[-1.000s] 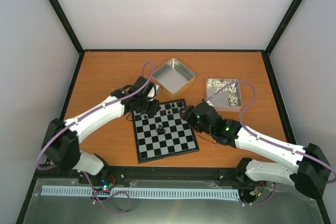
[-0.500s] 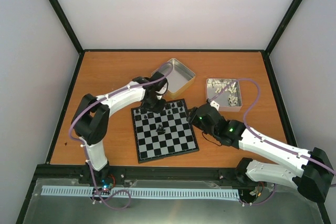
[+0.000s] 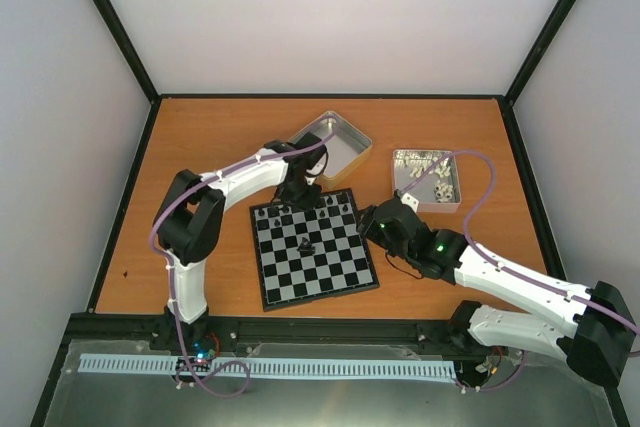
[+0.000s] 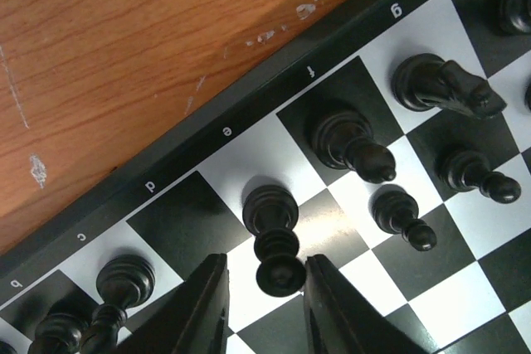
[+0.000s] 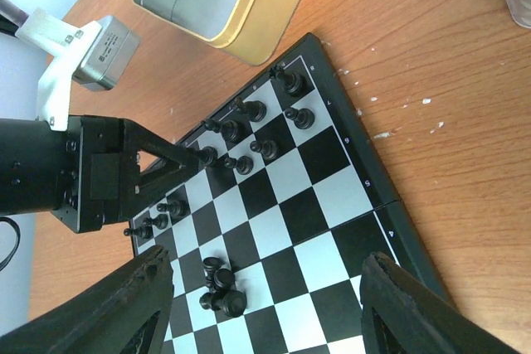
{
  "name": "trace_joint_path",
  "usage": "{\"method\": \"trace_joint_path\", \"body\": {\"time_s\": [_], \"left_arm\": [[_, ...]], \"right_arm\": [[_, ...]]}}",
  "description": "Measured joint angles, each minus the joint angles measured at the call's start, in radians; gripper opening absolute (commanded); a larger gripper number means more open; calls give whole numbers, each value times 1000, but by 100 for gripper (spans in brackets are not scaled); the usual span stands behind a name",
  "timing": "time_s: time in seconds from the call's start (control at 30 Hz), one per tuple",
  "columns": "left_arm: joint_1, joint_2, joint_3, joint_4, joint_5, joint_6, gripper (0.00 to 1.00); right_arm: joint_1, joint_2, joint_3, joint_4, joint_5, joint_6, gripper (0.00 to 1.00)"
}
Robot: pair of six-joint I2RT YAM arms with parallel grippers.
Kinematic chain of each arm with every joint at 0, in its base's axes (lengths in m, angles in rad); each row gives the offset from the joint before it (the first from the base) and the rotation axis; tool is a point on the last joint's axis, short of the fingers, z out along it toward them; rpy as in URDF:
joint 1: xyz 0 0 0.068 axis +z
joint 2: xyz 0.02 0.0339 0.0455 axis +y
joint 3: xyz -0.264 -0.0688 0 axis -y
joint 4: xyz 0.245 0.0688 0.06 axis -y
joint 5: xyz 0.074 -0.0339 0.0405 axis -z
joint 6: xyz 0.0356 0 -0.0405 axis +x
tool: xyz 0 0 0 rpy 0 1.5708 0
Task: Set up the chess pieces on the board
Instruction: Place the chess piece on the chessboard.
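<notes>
Silver tin (image 3: 436, 205) holding pale pieces (image 3: 441, 187), gold-sided tin (image 3: 342, 141) beside board (image 3: 320, 267)

Left arm (image 3: 235, 179): elbow raised, reaching forward; left gripper (image 4: 265, 261) narrowly parted. Right arm (image 3: 500, 272): extended forward-left; right gripper (image 5: 265, 263) spread wide.

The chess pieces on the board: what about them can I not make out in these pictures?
Top view: the chess pieces are too small to tell their kinds, and the left hand covers part of the far row of the board.
Left wrist view: the piece at the top right corner is cut off by the edge.
Right wrist view: the pieces clustered mid-board overlap, so their number is unclear.
</notes>
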Motion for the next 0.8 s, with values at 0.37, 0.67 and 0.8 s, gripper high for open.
{"method": "trace_joint_path", "body": {"time_s": [0.37, 0.67, 0.8], "left_arm": [[1, 5, 3, 8, -2, 0, 39], [1, -23, 0, 60, -13, -31, 37], [1, -49, -17, 84, -21, -44, 35]], "right_arm": [[0, 9, 0, 0, 0, 0, 62], [0, 9, -1, 0, 0, 3, 62], [0, 9, -6, 1, 0, 4, 62]]}}
